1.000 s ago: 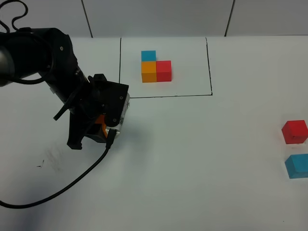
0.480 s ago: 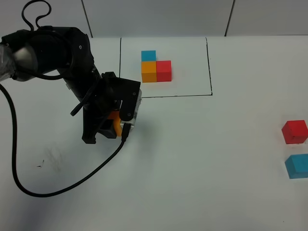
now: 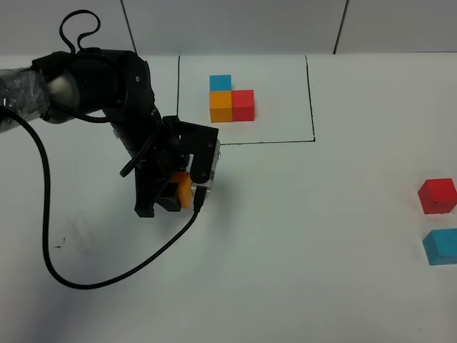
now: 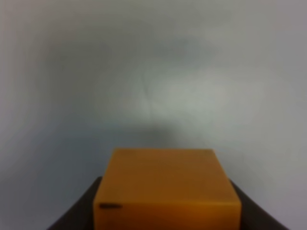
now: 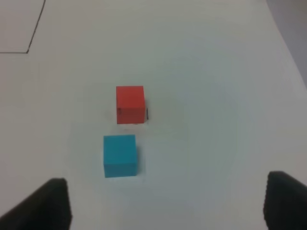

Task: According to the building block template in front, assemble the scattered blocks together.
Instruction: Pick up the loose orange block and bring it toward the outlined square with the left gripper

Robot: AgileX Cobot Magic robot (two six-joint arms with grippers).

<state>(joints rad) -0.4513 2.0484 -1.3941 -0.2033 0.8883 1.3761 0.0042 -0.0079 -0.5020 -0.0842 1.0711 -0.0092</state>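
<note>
While the left gripper [image 3: 175, 194], half-closed, is gripping the orange cube [image 3: 184, 191] left of centre below the building block template [image 3: 232, 100], the right gripper [image 5: 168, 199] is gaping empty before the red cube [image 3: 437, 196] and sky-blue cube [image 3: 440, 246] at the right edge; placing orange squarely is probably coming next.

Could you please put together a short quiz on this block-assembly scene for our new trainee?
1. True or false: the left claw holds the orange block.
2. Which loose blocks does the right wrist view show on the table? A. The red block and the sky-blue block. B. Two orange blocks. C. One green block.
3. Fill in: in the framed template, seen from the high camera, the sky-blue cube sits directly behind the ___ cube.

Key: 1 true; 2 A; 3 the orange cube.
</note>
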